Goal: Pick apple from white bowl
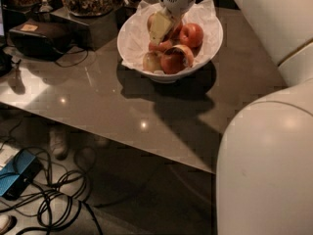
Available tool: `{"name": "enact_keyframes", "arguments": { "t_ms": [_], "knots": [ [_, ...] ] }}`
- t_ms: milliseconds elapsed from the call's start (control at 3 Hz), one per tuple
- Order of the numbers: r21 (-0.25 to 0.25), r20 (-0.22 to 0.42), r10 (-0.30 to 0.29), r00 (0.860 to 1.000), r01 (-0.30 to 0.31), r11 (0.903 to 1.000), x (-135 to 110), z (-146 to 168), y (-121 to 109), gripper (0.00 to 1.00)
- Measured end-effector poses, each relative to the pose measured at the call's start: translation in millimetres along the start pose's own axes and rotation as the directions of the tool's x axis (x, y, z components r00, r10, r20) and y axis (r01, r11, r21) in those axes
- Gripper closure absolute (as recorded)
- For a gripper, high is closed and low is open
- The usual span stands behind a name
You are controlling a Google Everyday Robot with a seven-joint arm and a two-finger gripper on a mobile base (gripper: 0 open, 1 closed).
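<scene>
My hand [163,29] hangs low over the middle of the white bowl [168,77] on the desk [98,97]; it is shut, but I cannot tell whether it has hold of anything. The apple [173,60], dull brownish-red, lies at the bowl's front on crumpled paper [134,35], touching the other apples [191,33]. I judge it firm, fairly heavy and smooth-skinned, so I'd grip across its widest part.

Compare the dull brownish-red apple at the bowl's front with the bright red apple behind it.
The brownish-red apple is duller and looks larger; the bright red apple is glossier. The brownish-red apple lies by the front rim, the bright red apple farther back. Both sit in the white bowl, where the claw hangs.
</scene>
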State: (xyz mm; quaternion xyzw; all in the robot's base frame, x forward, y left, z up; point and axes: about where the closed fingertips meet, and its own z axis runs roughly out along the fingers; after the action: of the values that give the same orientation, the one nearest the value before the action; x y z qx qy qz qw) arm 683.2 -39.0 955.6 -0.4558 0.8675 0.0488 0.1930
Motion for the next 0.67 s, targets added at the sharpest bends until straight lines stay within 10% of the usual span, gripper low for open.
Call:
{"name": "enact_keyframes", "arguments": {
  "t_ms": [667],
  "knots": [
    [-0.078, 0.181, -0.108, 0.978, 0.124, 0.9893, -8, -33, 12, 1.0]
  ]
}}
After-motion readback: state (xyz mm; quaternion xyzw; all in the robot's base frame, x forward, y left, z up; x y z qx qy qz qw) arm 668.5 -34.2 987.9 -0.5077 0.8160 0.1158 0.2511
